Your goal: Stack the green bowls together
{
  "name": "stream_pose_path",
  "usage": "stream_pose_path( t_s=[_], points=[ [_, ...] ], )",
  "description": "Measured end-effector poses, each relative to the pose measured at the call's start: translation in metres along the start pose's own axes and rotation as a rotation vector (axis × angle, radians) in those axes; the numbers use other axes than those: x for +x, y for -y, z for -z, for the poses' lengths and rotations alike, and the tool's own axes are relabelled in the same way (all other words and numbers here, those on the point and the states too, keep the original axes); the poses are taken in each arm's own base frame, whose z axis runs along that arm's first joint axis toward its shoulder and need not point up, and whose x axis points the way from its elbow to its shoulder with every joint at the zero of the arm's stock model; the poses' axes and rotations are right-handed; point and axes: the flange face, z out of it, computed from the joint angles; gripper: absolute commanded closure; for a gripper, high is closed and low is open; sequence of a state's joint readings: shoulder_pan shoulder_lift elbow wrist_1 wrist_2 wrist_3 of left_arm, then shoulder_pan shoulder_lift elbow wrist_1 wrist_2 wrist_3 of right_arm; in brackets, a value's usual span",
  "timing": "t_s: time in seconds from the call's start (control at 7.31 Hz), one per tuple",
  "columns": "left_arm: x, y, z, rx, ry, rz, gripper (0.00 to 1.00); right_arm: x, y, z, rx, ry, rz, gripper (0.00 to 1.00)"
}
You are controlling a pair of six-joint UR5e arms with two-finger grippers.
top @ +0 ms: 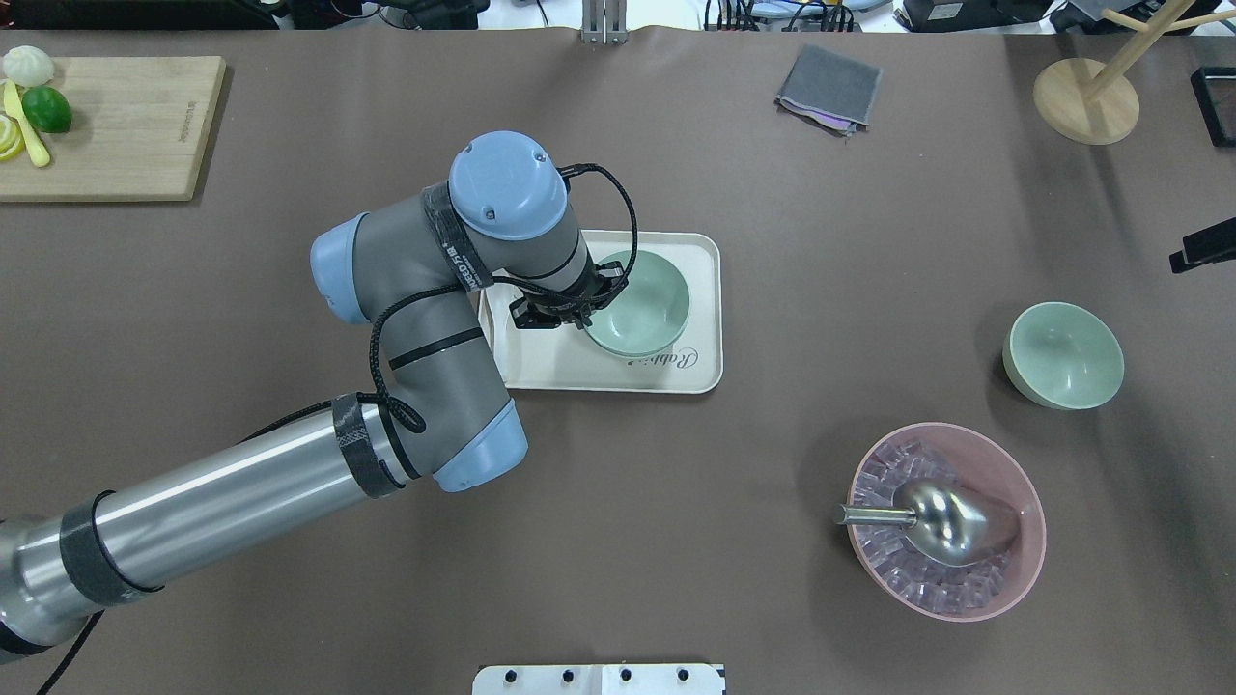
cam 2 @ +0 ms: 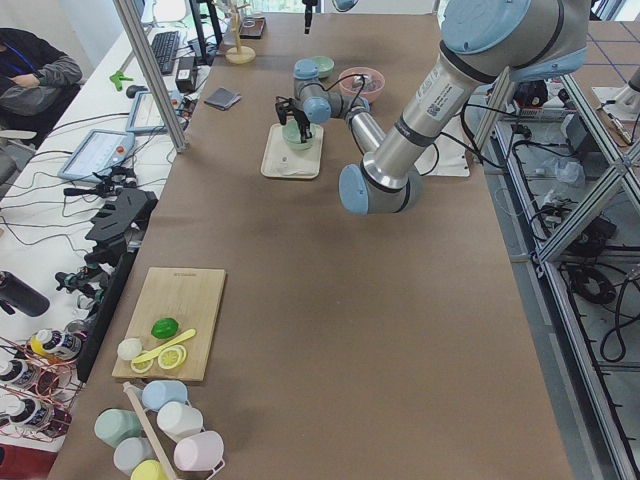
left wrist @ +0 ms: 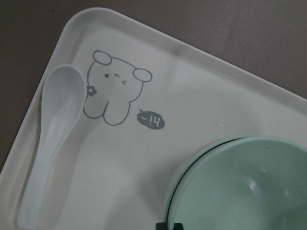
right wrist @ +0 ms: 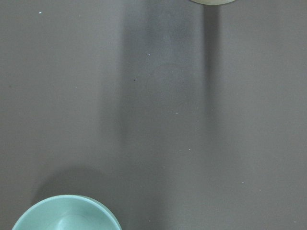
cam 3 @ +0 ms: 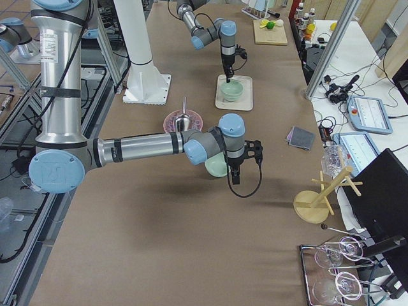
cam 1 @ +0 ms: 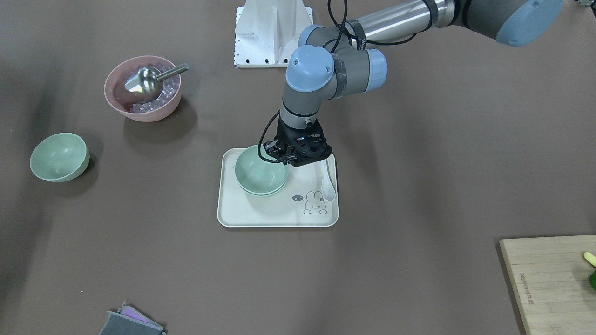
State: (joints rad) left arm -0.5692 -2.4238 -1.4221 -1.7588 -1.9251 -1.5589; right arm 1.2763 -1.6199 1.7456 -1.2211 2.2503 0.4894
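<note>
Step in hand, as I judge it: seating one green bowl into another on the tray (cam 1: 274,216). The left gripper (cam 1: 279,156) hangs at the far rim of the top bowl (cam 1: 258,170), fingers either side of the rim; they pinch it. The lower bowl (cam 1: 264,193) shows only as a thin rim edge under the top one, so the pair looks nested, roughly concentric. To finish cleanly, part the fingers fully and lift straight up, so that neither finger catches the rim and tips the pair or drags it along the tray. The third bowl (cam 1: 59,157) sits alone, upright and empty, well apart on the robot's right side of the table; it is not yet stacked. The right gripper (cam 3: 234,171) hangs just beside it; I cannot tell whether it is apart or together. The tray also holds a white spoon (cam 1: 329,186), beside the pair and not touching it. The pink bowl (cam 1: 142,95) holds clear cubes and a metal scoop (cam 1: 142,83), handle over the rim.
</note>
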Motion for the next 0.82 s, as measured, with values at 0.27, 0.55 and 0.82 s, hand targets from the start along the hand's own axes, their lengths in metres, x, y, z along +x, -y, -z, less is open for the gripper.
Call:
stream_pose_path(
  t_s=[0.27,0.55,0.82],
  points=[
    [-0.0002,-0.0011,-0.0016,-0.001,0.002,-0.001,1.0,0.0001,0.0,0.0,0.0,0.0,0.0,0.0],
    [-0.0008,-0.0001,-0.0055,0.001,0.001,-0.002,1.0,0.0005,-0.0001,-0.0005,-0.001,0.0,-0.001,0.0],
    [-0.0016,0.0018,-0.0098,0.005,0.0,-0.004,1.0,0.0005,-0.0001,-0.0005,-0.001,-0.001,-0.001,0.0]
  ],
)
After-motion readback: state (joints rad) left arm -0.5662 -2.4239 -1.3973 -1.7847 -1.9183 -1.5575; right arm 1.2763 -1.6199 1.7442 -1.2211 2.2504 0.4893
